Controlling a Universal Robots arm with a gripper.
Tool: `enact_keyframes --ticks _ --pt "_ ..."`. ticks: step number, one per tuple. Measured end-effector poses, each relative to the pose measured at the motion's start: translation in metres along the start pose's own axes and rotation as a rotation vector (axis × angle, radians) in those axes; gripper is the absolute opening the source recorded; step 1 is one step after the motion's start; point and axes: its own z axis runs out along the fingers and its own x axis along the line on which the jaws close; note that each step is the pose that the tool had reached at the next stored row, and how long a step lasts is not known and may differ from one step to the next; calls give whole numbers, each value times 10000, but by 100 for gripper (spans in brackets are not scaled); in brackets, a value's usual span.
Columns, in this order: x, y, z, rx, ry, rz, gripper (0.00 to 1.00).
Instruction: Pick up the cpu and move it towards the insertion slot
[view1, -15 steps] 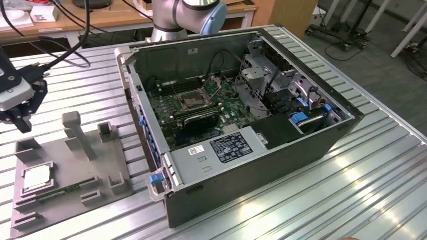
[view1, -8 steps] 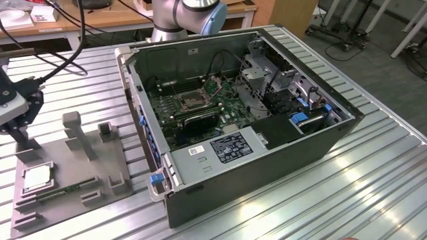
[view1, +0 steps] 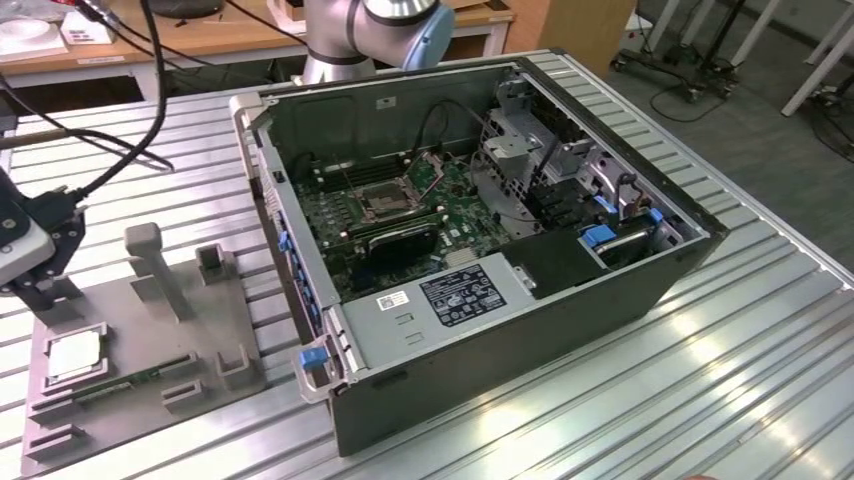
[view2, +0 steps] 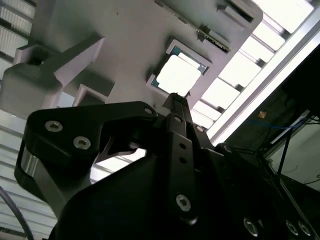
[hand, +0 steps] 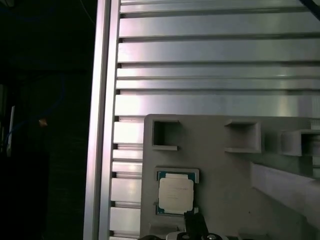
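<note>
I see the slatted counter (view1: 694, 390) w/ the open PC case (view1: 534, 330) on it, and a grey fixture plate (view1: 147, 335) at the exterior view's left. The insertion slot (view1: 387, 197) is on the board inside the case. The cpu (view1: 74, 352) lies flat in a plate recess, well apart from the slot. The jaws hang just over the cpu, not gripping it. They're shut.

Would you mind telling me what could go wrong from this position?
1. The gripper hangs near one edge of the cpu, which lies in a pocket of the grey fixture. An off-centre descent might strike the pocket rim or tilt the chip.
2. The insertion slot sits deep inside the computer case, among cables; the gripper might snag there.
</note>
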Motion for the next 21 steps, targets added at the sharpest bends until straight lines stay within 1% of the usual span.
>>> enact_keyframes --ticks 2,6,7,13,21 --pt "5 -20 39 -2 -3 -1 11" --pt "12 -27 108 0 1 -1 11" --pt "13 -27 116 0 -1 -1 11" --pt "14 -27 120 0 0 0 11" --pt "14 -28 155 1 2 0 11"
